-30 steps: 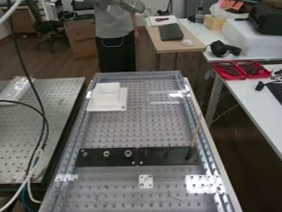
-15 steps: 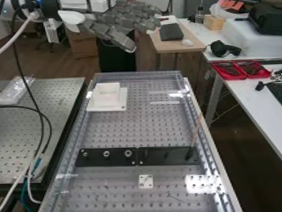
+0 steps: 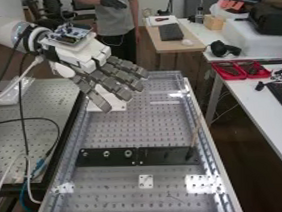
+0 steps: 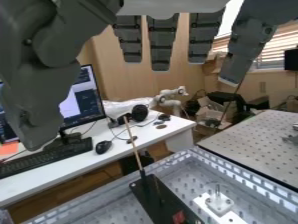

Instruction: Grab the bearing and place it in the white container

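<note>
High view: the bearing (image 3: 128, 153), seemingly a small ring, is sitting on the black plate (image 3: 116, 162) below centre; at upper left the hand (image 3: 85, 54) is hanging empty, fingers straight and spread, partly hiding the white container (image 3: 117, 106). Grasping and placing are both pending.

A robotics lab is indicated. A robot hand (image 3: 109, 77) is seen at the upper left of the high view, near a bench (image 3: 126, 130) topped with a perforated plate. Beyond a white desk (image 4: 83, 170), on which a keyboard (image 4: 43, 162) and monitor (image 4: 85, 102) are set, a smaller white robot arm (image 4: 174, 101) is shown in the wrist view.
</note>
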`<action>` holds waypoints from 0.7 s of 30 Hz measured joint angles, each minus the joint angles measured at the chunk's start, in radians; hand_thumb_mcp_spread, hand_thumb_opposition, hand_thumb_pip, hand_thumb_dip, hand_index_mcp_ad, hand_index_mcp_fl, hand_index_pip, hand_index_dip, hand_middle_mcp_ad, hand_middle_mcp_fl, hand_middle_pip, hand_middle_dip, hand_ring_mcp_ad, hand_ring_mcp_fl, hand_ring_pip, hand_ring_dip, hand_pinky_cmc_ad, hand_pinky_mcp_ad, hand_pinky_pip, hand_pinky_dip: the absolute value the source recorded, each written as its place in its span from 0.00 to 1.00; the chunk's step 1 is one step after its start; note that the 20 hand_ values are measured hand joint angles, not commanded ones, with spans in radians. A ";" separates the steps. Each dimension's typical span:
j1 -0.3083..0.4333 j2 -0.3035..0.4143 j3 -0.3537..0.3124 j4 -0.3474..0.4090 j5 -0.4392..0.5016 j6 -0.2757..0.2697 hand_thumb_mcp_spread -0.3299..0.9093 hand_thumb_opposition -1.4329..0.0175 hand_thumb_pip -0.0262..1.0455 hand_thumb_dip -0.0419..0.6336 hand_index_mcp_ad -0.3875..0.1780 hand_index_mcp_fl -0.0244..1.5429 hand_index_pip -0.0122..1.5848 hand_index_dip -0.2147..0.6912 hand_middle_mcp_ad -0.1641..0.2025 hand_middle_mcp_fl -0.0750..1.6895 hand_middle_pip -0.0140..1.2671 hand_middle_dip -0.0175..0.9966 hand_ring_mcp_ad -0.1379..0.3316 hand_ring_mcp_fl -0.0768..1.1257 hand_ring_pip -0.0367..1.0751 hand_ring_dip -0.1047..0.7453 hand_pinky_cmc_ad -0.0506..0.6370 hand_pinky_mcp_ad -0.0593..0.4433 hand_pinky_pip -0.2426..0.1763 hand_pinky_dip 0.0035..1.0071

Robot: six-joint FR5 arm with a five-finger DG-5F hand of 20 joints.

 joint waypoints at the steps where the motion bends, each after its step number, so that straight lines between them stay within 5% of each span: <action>1: 0.009 -0.012 -0.010 0.014 0.029 0.011 0.48 0.50 0.51 0.22 0.62 0.04 0.06 0.51 0.61 0.07 0.11 0.24 0.68 0.06 0.11 0.29 0.70 0.77 0.32 0.45; 6: 0.039 -0.042 -0.060 0.120 0.119 0.018 0.48 0.50 0.56 0.27 0.62 0.06 0.13 0.50 0.60 0.07 0.11 0.24 0.67 0.06 0.11 0.29 0.70 0.77 0.32 0.45; 12: 0.069 -0.088 -0.128 0.279 0.231 0.017 0.50 0.48 0.62 0.34 0.60 0.09 0.42 0.46 0.61 0.04 0.11 0.24 0.68 0.06 0.11 0.29 0.70 0.77 0.32 0.46; 21: 0.057 -0.169 -0.142 0.299 0.249 0.047 0.52 0.46 0.67 0.37 0.56 0.09 0.70 0.44 0.61 0.04 0.11 0.24 0.68 0.06 0.11 0.29 0.70 0.77 0.32 0.46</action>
